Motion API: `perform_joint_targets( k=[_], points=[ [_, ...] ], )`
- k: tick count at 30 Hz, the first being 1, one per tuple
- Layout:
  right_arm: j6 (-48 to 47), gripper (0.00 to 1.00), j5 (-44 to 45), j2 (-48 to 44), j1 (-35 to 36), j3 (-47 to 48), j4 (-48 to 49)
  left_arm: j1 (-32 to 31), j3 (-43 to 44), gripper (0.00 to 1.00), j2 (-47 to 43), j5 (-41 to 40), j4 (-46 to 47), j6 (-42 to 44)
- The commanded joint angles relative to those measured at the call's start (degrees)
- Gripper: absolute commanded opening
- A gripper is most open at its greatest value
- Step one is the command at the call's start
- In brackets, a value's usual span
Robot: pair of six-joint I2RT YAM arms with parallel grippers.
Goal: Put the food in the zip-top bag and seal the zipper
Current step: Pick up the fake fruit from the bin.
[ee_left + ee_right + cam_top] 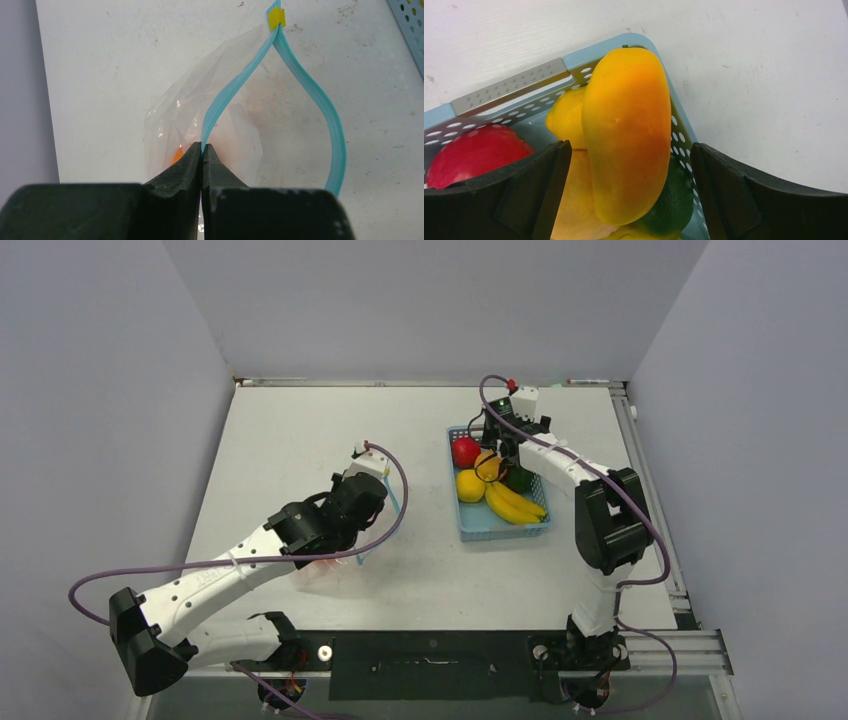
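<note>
Food (470, 485) lies almost all in the blue basket (500, 528) on the right of the table (290, 440), so the filling has hardly begun. An apple (474, 155), a lemon (566, 117), bananas (517, 506) and a dark green piece (674, 200) sit there, with a mango (626, 135) on top of them. The right gripper (630, 150) hangs over the basket with its jaws spread wide, one on each side of the mango and neither touching it, so nothing is held on that side yet. Well apart to the left, the bag (200, 95) lies on the table under the left arm. The left gripper (202, 147) is pressed together on one lip of the zipper (327, 115), and the mouth gapes in a teardrop shape. The two blue lips meet only at the far end, by the yellow slider (275, 18). An orange bit shows through the plastic beside the fingers. It may be a piece already inside, but I cannot tell. What looks left to do: close on the mango, carry it across to the open mouth and drop it in, do the same for each remaining piece, then run the zipper shut. By that reckoning the task is in its early part, with the sealing not yet started.
</note>
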Motion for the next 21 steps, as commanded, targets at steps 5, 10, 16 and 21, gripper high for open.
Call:
perform_joint_targets(
  k=[5,10,16,21],
  points=[
    [0.16,0.8,0.57,2.28,-1.16,2.82,1.78,0.43,0.24,0.0,-0.5,0.17,2.85,0.27],
    [-0.04,0.65,0.61,1.1,-1.16,1.31,3.03,0.43,0.17,0.0,-0.41,0.05,2.94,0.26],
    [0.2,0.42,0.23,-1.32,-0.87,0.06,3.4,0.41,0.24,0.0,-0.12,0.15,2.74,0.26],
    [-0.16,0.39,0.1,-5.17,0.13,-1.66,4.04,0.43,0.19,0.0,-0.22,0.08,2.76,0.26]
  ],
)
